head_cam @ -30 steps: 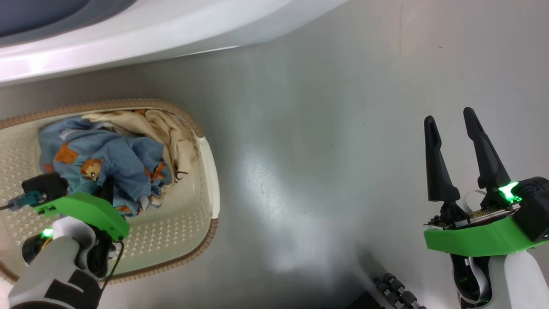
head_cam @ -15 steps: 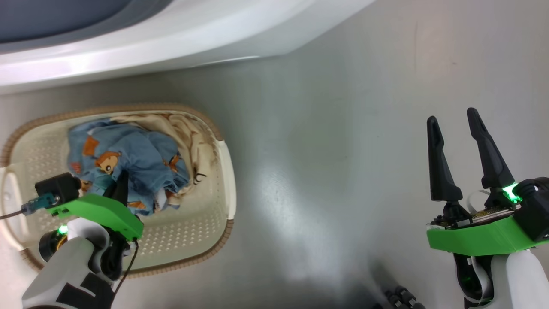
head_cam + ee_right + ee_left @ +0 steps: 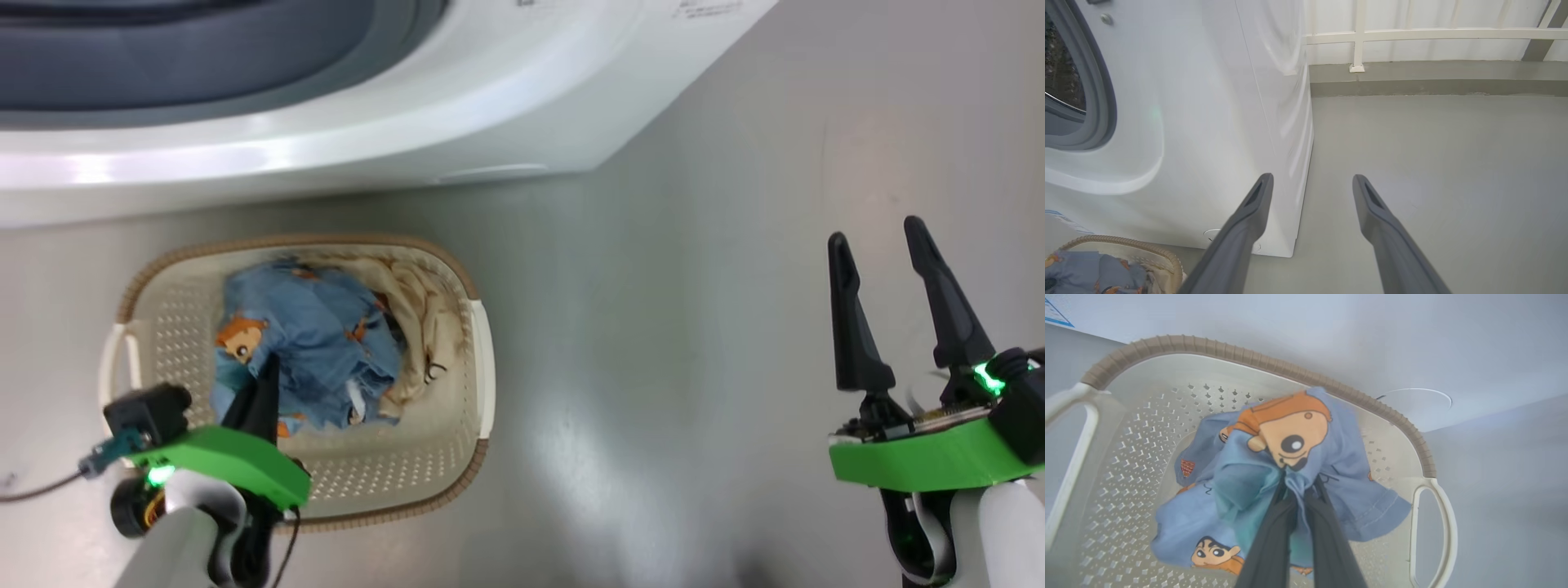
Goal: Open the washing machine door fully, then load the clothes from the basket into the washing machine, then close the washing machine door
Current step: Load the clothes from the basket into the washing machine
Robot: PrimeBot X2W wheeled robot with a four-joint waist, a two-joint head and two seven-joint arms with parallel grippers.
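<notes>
Nearest you, your left gripper point(image 3: 268, 369) was closed tight. Its two dark fingers point(image 3: 1274, 539) were pressed together on a bunched fold of the light blue garment point(image 3: 326, 327). In the left wrist view the cloth point(image 3: 1241, 486) gathered around the fingertips just under an orange cartoon face point(image 3: 1286, 433).

Your right gripper point(image 3: 876, 237) hung well apart from it, on your right over the bare grey floor point(image 3: 653, 327). Its fingers were spread wide with nothing between them, as the right wrist view point(image 3: 1312, 179) also showed.

The garment you had pinched lay inside the basket point(image 3: 294, 242), toward the middle. The cream garment point(image 3: 416, 310) was tucked beside it against the basket's right end, next to the white handle point(image 3: 484, 359). The left wrist view showed the perforated wall and brown rim point(image 3: 1249, 355) curving behind the cloth. The basket stood on the floor just in front of the washing machine point(image 3: 408, 122).

Beyond the basket, the machine's white front point(image 3: 1208, 122) rose from the floor, with a round flap point(image 3: 1414, 401) low down near the basket's far rim. At the left edge of the right wrist view, the grey gasket point(image 3: 1106, 81) ringed the dark drum point(image 3: 1061, 61).

Farthest off, past the machine's corner, a white railing point(image 3: 1412, 34) ran along the back edge of the floor.
</notes>
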